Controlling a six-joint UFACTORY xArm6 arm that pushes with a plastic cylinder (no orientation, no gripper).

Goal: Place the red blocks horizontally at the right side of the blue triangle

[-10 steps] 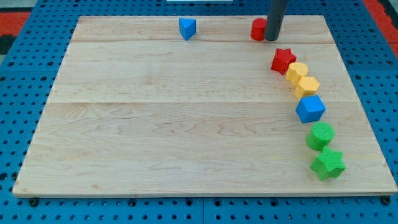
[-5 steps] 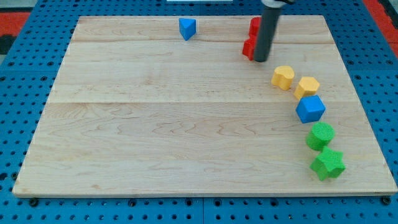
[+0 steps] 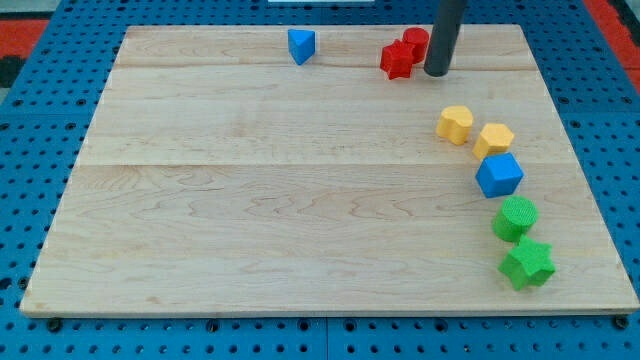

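Table top: a pale wooden board (image 3: 300, 200) made of planks joined side by side, their seams running from the view's left to the view's right, with fine grain showing.
Board outline: wider at the view's bottom than at the top; its front edge is rounded at the corners.
Base under the board: a blue pegboard (image 3: 40, 180) with regular rows of dark holes, showing on all sides of the board.
Corners at the view's top: patches of red surface (image 3: 30, 15) at left and right.
Light: even and bright, with only soft, short shadows.
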